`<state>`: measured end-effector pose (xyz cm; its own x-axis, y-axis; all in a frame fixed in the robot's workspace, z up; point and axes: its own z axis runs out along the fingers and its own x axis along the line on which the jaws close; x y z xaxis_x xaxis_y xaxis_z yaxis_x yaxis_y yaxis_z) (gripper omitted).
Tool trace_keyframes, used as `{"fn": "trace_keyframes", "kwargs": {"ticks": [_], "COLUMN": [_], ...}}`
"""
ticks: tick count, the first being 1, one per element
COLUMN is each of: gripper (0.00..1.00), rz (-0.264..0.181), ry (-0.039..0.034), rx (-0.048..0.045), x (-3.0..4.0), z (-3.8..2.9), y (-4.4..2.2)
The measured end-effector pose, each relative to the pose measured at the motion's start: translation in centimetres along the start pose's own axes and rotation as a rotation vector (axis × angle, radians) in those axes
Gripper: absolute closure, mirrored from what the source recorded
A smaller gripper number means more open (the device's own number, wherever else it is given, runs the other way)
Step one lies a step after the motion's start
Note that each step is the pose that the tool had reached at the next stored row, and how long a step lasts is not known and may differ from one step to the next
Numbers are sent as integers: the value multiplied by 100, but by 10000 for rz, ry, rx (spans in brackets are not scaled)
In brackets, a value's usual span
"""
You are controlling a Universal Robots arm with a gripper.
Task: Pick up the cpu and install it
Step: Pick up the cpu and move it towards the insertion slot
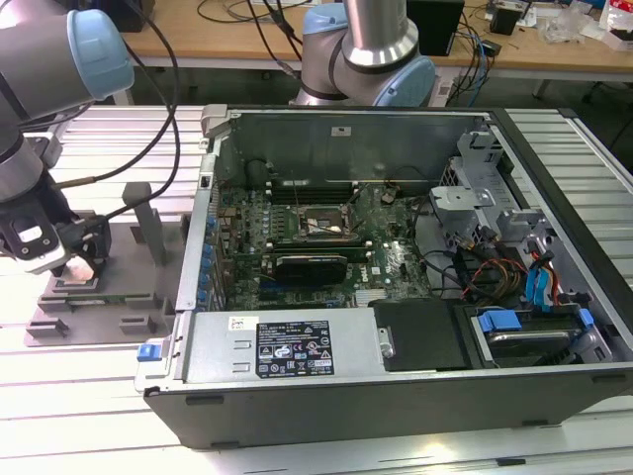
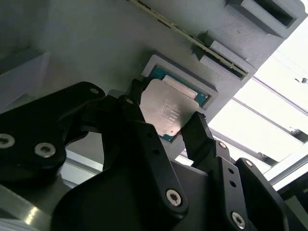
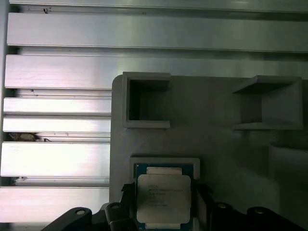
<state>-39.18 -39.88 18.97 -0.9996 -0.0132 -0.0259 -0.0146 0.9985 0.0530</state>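
Between jaws, clamped cpu [image 2: 166, 113]; exterior view's right, case [image 1: 445, 396].

Slatted aluminium table [image 1: 69, 401]; on it, grey tray [image 1: 45, 327] at the exterior view's left, open computer case [image 1: 346, 406] beside it.

The computer case [image 1: 396, 247] and grey tray [image 1: 89, 324] are overlooked from afar in the exterior view; the tray's cpu [image 3: 163, 199] [image 2: 166, 108] is framed closely in both wrist views.
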Motion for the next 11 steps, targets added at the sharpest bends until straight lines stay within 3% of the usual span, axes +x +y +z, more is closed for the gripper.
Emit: {"fn": "trace_keyframes", "kwargs": {"ticks": [11], "gripper": [40], "rz": [-1], "ry": [0], "rx": [-1], "x": [0], "z": [8], "y": [15]}}
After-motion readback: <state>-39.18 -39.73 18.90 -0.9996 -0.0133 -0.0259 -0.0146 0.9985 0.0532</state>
